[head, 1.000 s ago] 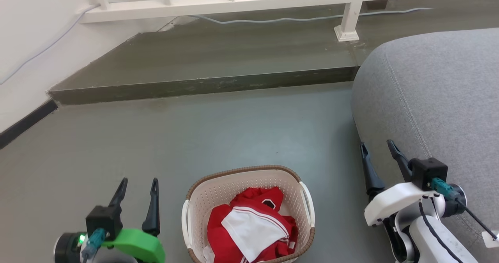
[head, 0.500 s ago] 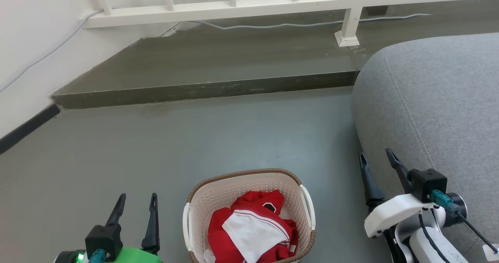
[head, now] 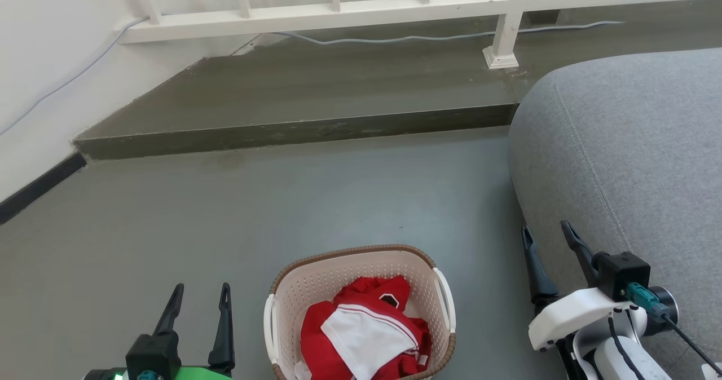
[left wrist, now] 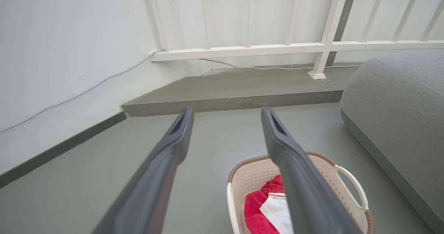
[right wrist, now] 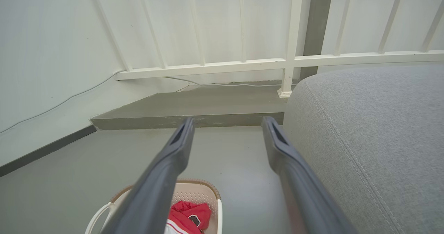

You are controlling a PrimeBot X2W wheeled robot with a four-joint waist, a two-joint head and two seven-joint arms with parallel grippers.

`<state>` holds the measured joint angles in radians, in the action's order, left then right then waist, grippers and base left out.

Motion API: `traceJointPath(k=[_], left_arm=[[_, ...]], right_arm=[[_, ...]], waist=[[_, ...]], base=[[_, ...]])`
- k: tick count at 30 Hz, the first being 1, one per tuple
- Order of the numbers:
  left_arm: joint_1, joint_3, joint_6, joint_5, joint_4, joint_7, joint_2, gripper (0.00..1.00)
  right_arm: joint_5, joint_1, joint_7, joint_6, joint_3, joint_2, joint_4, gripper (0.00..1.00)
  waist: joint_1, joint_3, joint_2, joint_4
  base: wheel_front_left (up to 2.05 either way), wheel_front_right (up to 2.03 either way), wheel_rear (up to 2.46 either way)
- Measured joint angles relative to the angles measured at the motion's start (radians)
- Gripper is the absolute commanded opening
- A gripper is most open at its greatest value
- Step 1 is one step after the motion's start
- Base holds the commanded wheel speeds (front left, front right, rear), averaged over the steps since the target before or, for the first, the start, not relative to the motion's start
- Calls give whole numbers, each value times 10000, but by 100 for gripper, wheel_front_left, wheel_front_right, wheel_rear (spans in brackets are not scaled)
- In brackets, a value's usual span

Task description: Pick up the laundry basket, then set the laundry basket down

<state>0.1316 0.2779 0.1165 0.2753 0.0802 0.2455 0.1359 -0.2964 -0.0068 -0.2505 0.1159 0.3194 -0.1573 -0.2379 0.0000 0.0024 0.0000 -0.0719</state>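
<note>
Pickup not begun: the basket sits on the floor and both grippers are empty.

The grey floor (head: 338, 199) runs back to a raised step (head: 293, 126) at its far edge, with a grey sofa (head: 632, 143) along its right side. The basket (head: 350, 251) stands upright on the floor, well short of the step and nearer the sofa than the left wall, with red and white clothes (head: 361, 335) piled inside. The left gripper (head: 202, 287) hangs to the basket's left and the right gripper (head: 545, 228) to its right by the sofa. Each has its fingers spread apart, holds nothing, and is clear of the white side handles (head: 445, 295). As a judgement, the whole task remains: reach the handles, grip, lift, then set the basket down.
</note>
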Motion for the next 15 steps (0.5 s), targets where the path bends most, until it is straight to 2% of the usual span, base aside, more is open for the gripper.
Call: traceJointPath(k=[15], left_arm=[[334,-244,73,-474,-619,-265,-226,100]], right_arm=[[75,128,0,2,-17,38,119,100]], waist=[[0,75,0,5]], base=[[0,0,0]])
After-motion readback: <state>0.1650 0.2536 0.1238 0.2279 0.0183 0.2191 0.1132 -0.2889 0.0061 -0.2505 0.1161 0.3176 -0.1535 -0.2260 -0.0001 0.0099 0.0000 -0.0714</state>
